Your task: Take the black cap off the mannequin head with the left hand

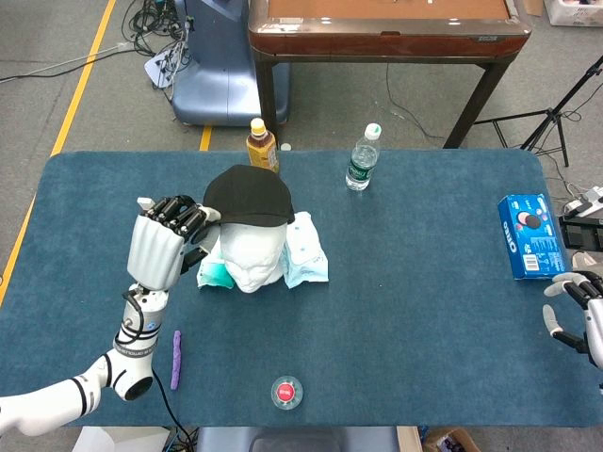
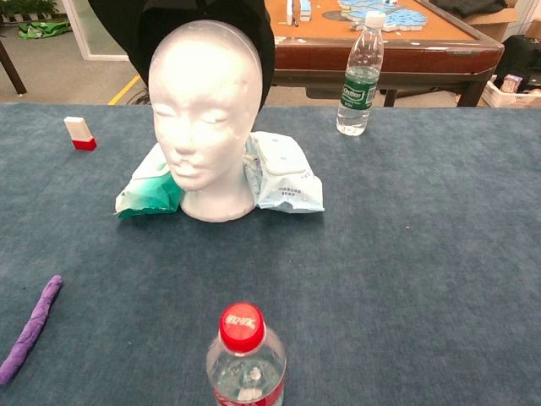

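Observation:
The black cap is lifted and tipped back above the white mannequin head, whose face and crown are bare in the chest view. The cap hangs behind and above the head there, running out of the top of the frame. My left hand is raised to the left of the head and grips the cap's brim with curled fingers. That hand does not show in the chest view. My right hand is held above the table's right edge, fingers apart, holding nothing.
Wipe packets lie against the head's base. An orange-capped bottle and a water bottle stand behind it. A red-capped bottle stands at the front, with a purple strip; a small eraser is at the back left and a blue box at the right.

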